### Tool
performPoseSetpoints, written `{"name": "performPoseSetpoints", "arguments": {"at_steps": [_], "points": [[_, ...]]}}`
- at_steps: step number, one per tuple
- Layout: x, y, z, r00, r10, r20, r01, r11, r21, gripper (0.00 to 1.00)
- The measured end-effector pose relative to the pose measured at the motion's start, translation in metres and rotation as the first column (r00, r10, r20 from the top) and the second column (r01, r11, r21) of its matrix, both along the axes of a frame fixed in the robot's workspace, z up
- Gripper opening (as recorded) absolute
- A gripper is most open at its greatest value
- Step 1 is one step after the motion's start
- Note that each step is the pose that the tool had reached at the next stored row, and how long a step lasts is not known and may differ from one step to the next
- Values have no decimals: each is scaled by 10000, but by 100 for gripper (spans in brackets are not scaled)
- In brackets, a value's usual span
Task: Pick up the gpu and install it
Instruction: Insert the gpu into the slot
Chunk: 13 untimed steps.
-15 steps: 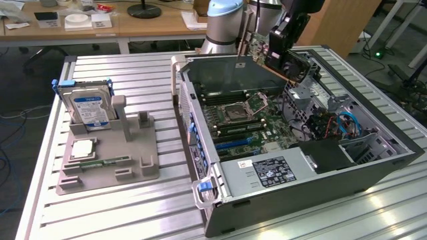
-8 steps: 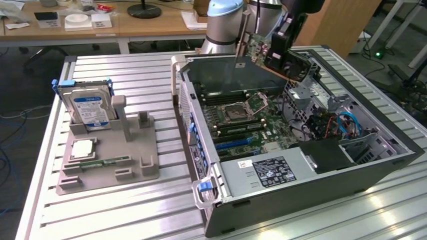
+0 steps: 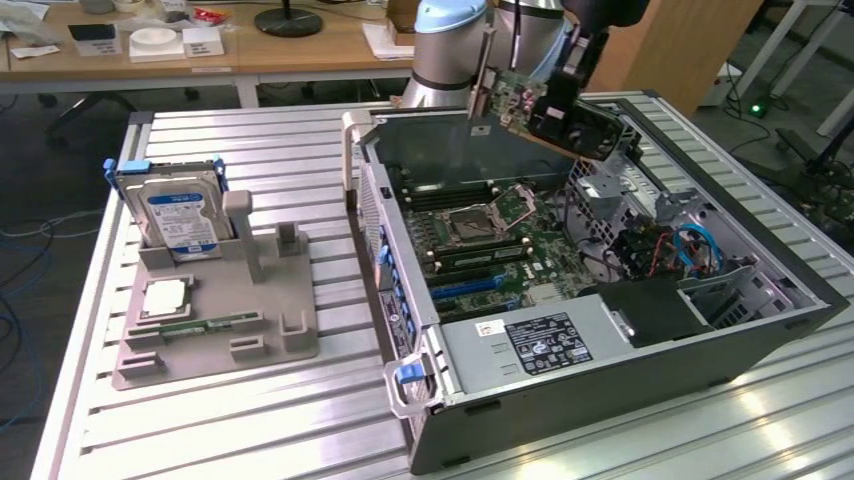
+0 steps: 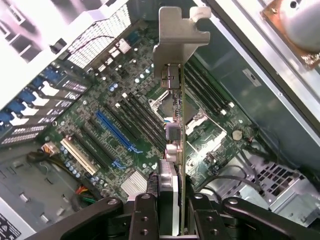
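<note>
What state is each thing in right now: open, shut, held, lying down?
gripper: shut on the gpu.
gpu: held in the air over the motherboard, not in a slot.
computer case: lying on its side, open.
hard drive: standing upright in the grey holder.
memory stick: standing on its long edge in the holder.

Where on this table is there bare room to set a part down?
Bare table slats between the grey tray and the near edge, also beyond the hard drive. Crowded: inside the computer case, under the gpu in the pincer.
</note>
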State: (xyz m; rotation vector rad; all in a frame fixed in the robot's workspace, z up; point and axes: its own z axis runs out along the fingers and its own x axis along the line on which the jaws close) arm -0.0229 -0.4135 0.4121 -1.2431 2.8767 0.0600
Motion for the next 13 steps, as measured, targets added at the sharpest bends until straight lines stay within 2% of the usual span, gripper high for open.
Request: {"name": "performPoseSetpoints", "arguments": {"at_steps": [6, 10, 13], "points": [[0, -1, -1, 9972, 747, 3, -747, 9972, -3, 28], [0, -1, -2, 9914, 1307, 2, -1307, 9914, -3, 28], [0, -1, -3, 9844, 1760, 2, -1760, 9844, -4, 28]]}}
